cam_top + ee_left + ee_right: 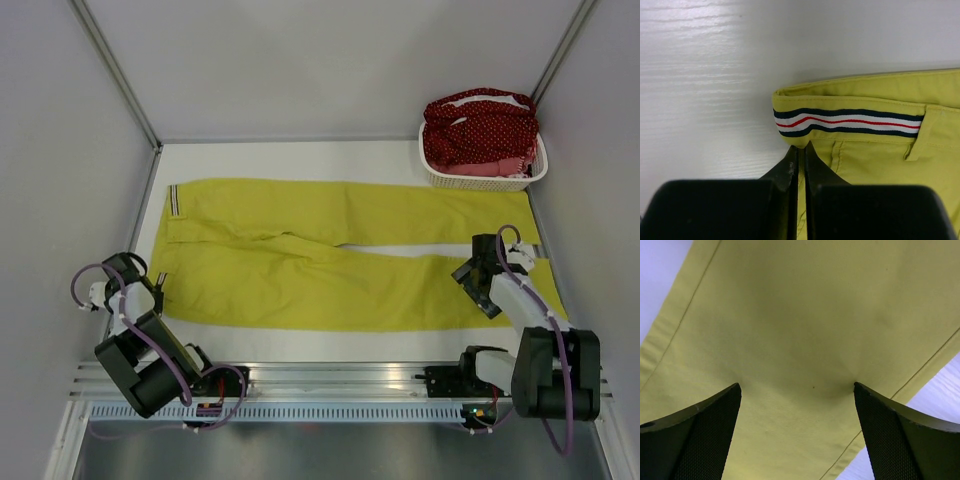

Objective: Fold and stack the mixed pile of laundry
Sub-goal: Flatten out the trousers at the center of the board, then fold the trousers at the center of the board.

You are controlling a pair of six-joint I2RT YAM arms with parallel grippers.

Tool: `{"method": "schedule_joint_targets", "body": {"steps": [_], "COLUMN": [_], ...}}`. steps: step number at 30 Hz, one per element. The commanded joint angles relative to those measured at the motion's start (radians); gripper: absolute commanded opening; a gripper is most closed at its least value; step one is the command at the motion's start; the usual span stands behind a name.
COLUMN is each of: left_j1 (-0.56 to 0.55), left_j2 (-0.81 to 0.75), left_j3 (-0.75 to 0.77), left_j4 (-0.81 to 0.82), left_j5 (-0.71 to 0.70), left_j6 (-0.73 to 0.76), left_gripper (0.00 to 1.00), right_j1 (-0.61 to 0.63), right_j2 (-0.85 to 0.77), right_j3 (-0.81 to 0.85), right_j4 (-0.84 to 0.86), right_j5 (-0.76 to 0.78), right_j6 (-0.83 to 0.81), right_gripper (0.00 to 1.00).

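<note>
Left tool (pixel 800 152) stands shut, a sliver of cloth between its jaws, pinching the near waist corner of the yellow-green trousers (pixel 320 290) just below the striped band (pixel 845 121); right tool (pixel 796 385) spread wide, both tips pressed on the near leg toward the cuff end, gripping nothing; trousers lie flat, lengthwise on the surface (pixel 300 160); dark red dotted cloth (pixel 480 130) waits in the basket (pixel 480 180), far right. Judgement: first fold in hand; next, the right tool must close on its leg edge, then both carry the near leg over the far one.
</note>
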Motion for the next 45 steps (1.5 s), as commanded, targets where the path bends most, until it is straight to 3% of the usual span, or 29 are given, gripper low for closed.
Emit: {"method": "schedule_joint_targets", "body": {"steps": [1, 6, 15, 21, 24, 28, 31, 35, 45], "left_j1": [0.003, 0.006, 0.011, 0.008, 0.002, -0.006, -0.007, -0.010, -0.009], "left_j2": [-0.028, -0.032, -0.048, -0.015, -0.001, 0.005, 0.004, 0.008, 0.013], "left_j3": [0.028, 0.120, 0.201, 0.217, 0.247, 0.266, 0.276, 0.289, 0.301], "left_j4": [-0.094, -0.182, -0.254, -0.257, -0.269, -0.274, -0.281, -0.286, -0.291], "left_j5": [-0.081, -0.150, -0.146, -0.085, -0.081, -0.071, -0.072, -0.084, -0.101], "left_j6": [-0.061, -0.110, -0.193, -0.190, -0.181, -0.182, -0.187, -0.193, -0.204], "left_gripper": [0.02, 0.02, 0.02, 0.02, 0.02, 0.02, 0.02, 0.02, 0.02], "right_j1": [-0.004, 0.001, -0.020, -0.126, -0.171, -0.206, -0.225, -0.290, -0.574], "right_j2": [0.155, 0.330, 0.260, 0.059, -0.019, -0.073, -0.098, -0.060, 0.088], "right_j3": [0.017, 0.163, 0.415, 0.262, 0.199, 0.175, 0.133, 0.079, 0.036], "right_j4": [0.262, 0.357, 0.088, -0.119, -0.244, -0.288, -0.247, -0.203, -0.080], "right_j5": [-0.065, -0.071, 0.037, -0.120, -0.068, -0.043, -0.121, -0.028, 0.043], "right_j6": [-0.060, -0.137, -0.195, -0.155, -0.171, -0.125, -0.022, 0.048, -0.054], "right_gripper": [0.98, 0.98, 0.98, 0.98, 0.98, 0.98, 0.98, 0.98, 0.98]}}
